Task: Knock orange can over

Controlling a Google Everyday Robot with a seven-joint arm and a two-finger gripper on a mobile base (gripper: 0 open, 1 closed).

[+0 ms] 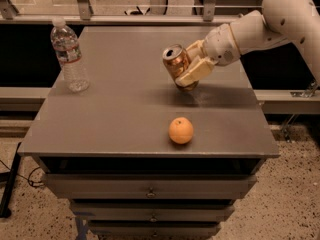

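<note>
The orange can (176, 64), copper-coloured with a silver top, is near the middle right of the grey table (115, 119). It tilts with its top toward the left and its base low over the table. My gripper (194, 64) reaches in from the right on the white arm (260, 29). It is shut on the can, with one cream finger (192, 74) across the can's lower front and the other behind it.
A clear water bottle (69, 56) stands upright at the table's far left. A round orange fruit (181, 130) lies near the front edge, in front of the can. Drawers sit under the tabletop.
</note>
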